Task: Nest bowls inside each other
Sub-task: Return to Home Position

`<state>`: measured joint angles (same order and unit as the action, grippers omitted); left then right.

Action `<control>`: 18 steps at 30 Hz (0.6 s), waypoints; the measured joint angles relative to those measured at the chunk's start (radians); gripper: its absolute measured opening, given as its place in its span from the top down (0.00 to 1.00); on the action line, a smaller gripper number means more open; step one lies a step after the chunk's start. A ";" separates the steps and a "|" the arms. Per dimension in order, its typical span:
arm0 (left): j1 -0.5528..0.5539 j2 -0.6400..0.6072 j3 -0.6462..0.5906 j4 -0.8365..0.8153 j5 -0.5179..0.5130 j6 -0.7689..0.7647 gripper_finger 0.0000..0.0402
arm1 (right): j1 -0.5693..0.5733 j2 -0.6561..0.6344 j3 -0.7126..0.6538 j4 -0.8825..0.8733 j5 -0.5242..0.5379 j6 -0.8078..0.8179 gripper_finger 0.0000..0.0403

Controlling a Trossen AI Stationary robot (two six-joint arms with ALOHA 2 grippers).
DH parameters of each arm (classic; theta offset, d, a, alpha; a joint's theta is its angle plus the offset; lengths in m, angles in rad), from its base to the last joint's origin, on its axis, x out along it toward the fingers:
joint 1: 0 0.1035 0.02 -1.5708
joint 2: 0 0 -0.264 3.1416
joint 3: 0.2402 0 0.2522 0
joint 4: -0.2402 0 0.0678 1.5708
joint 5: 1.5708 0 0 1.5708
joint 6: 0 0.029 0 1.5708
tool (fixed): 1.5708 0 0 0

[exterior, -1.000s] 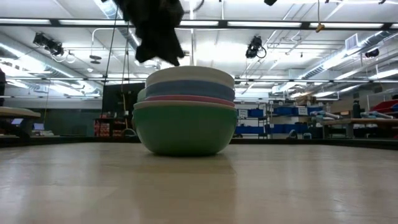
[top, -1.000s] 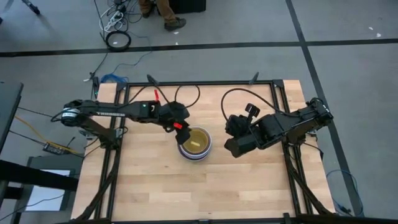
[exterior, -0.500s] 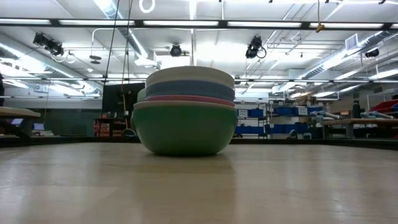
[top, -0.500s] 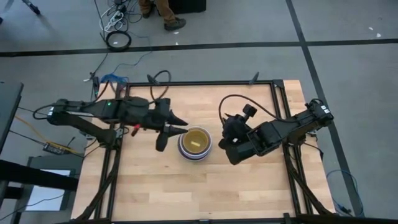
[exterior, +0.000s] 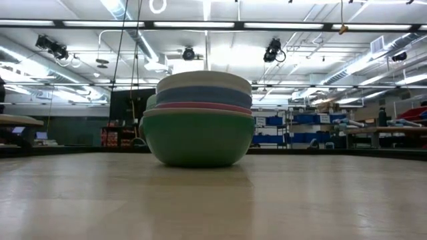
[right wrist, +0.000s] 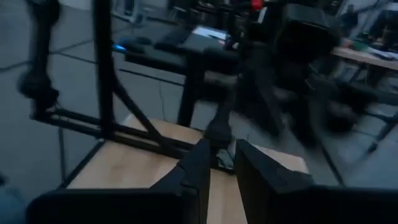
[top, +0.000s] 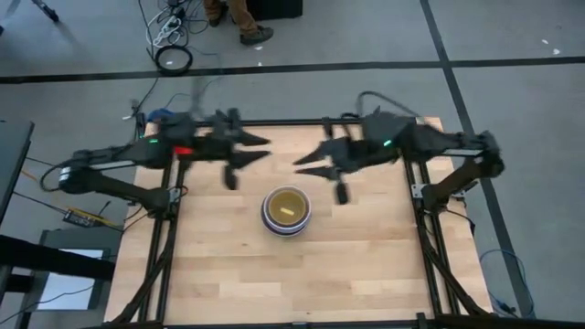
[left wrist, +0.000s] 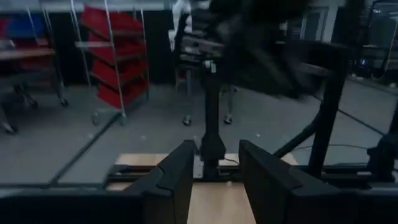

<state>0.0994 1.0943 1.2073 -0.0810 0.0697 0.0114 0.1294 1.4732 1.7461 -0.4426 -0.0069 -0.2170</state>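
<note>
The bowls (top: 286,211) stand nested in one stack at the middle of the table, the yellow one innermost. In the low view the stack (exterior: 198,120) rests on its green bowl's base, with pink, blue and pale rims above. My left gripper (top: 260,149) hangs high over the far left part of the table and points level toward the right. It is open and empty (left wrist: 216,180). My right gripper (top: 304,163) faces it from the right, also raised and level. A narrow gap shows between its fingers (right wrist: 222,171), with nothing in it. Both grippers are clear of the stack.
Black frame rails (top: 292,122) and cables run along the table's far edge. Bare wood (top: 274,274) lies all round the stack. A person's shoe (top: 256,35) shows on the floor beyond the table.
Both grippers have risen from beside the stack and drawn back toward the far edge, tipping from pointing down to level. My left gripper has left the low view. The stack of bowls has stayed where it was.
</note>
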 joint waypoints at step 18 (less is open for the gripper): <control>-0.003 -0.505 -0.585 0.172 -0.026 -0.051 0.66 | -0.039 -0.799 -0.845 0.495 -0.125 0.091 0.84</control>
<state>0.0962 0.5888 0.6221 0.0910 0.0436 -0.0393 0.0908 0.6744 0.9006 0.0519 -0.1319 -0.1262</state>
